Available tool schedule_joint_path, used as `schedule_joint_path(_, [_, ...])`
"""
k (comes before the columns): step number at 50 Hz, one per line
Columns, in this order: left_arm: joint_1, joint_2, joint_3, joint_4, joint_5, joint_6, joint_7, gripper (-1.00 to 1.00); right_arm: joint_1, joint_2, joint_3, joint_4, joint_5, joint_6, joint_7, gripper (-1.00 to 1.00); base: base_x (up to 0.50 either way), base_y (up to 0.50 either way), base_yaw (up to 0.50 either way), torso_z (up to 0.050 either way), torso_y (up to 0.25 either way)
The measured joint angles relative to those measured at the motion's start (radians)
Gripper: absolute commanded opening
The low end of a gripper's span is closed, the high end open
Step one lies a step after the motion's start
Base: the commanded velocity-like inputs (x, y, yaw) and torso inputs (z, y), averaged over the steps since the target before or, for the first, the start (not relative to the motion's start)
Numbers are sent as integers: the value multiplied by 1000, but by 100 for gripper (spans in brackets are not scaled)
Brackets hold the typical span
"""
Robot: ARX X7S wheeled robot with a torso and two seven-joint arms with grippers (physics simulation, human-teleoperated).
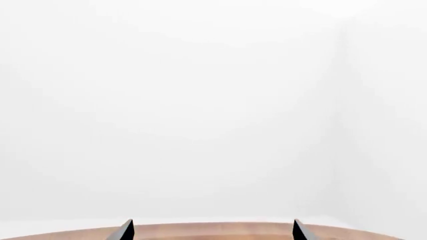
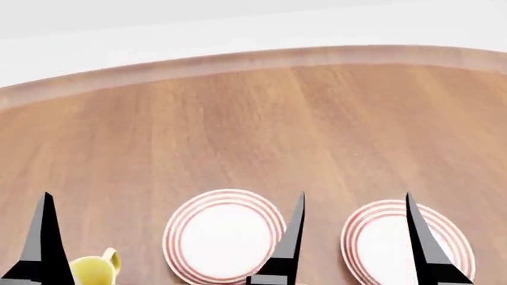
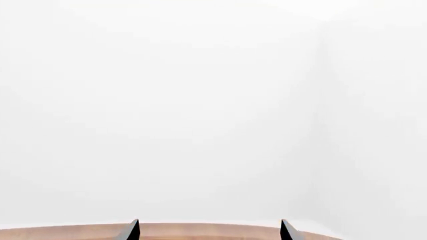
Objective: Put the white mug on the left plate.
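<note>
The white mug is out of view in every frame. The left plate (image 2: 215,237), white with thin red rings, lies bare on the wooden table at the near middle of the head view. My right gripper (image 2: 357,237) is open, one black finger standing at the left plate's right edge, the other over the right plate (image 2: 379,246). One finger (image 2: 44,237) of my left gripper shows at the near left; the other is out of frame. In the left wrist view the left gripper (image 1: 212,231) is open and empty. In the right wrist view the right gripper (image 3: 208,231) is open and empty.
A mug with a yellow handle (image 2: 95,270) stands at the near left, beside the left finger and left of the left plate. The round wooden table (image 2: 262,124) curves to its far edge (image 2: 253,59); white wall lies beyond.
</note>
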Motion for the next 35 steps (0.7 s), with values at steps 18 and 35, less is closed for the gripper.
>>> schedule_joint_path(18, [-4, -21, 12, 3, -20, 0, -20, 100, 3, 12, -4, -5, 9, 4, 16, 100, 0, 0, -487, 0, 0])
schedule_joint_path(35, [21, -89, 111, -3, -72, 16, 81, 100, 15, 25, -2, -21, 13, 51, 27, 100, 0, 0, -2, 0, 0])
